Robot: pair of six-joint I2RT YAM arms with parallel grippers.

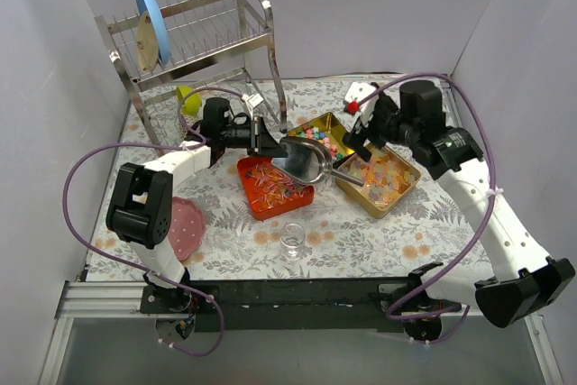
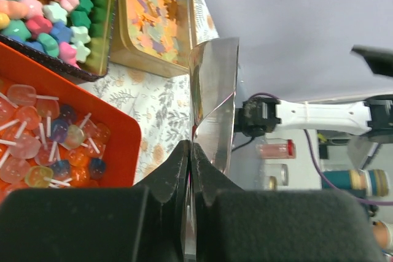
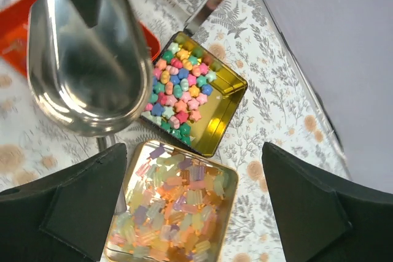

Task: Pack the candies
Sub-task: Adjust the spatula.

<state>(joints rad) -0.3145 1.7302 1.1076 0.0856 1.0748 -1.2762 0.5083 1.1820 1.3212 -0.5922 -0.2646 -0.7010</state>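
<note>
Three kinds of candies lie in three containers. Pastel star-shaped sweets fill a gold tin (image 1: pixel 325 132), also in the right wrist view (image 3: pixel 184 93) and the left wrist view (image 2: pixel 55 16). Translucent orange-yellow jellies fill a second gold tin (image 1: pixel 379 179) (image 3: pixel 175 213) (image 2: pixel 156 16). Clear-wrapped pieces on sticks lie in an orange tray (image 1: pixel 275 188) (image 2: pixel 55 145). My left gripper (image 1: pixel 270 142) (image 2: pixel 191 151) is shut on the thin edge of a metal scoop (image 1: pixel 304 160) (image 2: pixel 215 96) (image 3: pixel 92 72), held between the tray and the tins. My right gripper (image 1: pixel 361 139) (image 3: pixel 194 148) is open and empty above the jelly tin.
A small clear glass cup (image 1: pixel 292 239) stands near the front centre. A pink plate (image 1: pixel 185 227) lies at the front left. A dish rack (image 1: pixel 194 42) with a blue plate (image 1: pixel 149 11) stands at the back left, with a yellow-green cup in its lower part. A red-white part (image 1: pixel 358 96) sits on my right arm.
</note>
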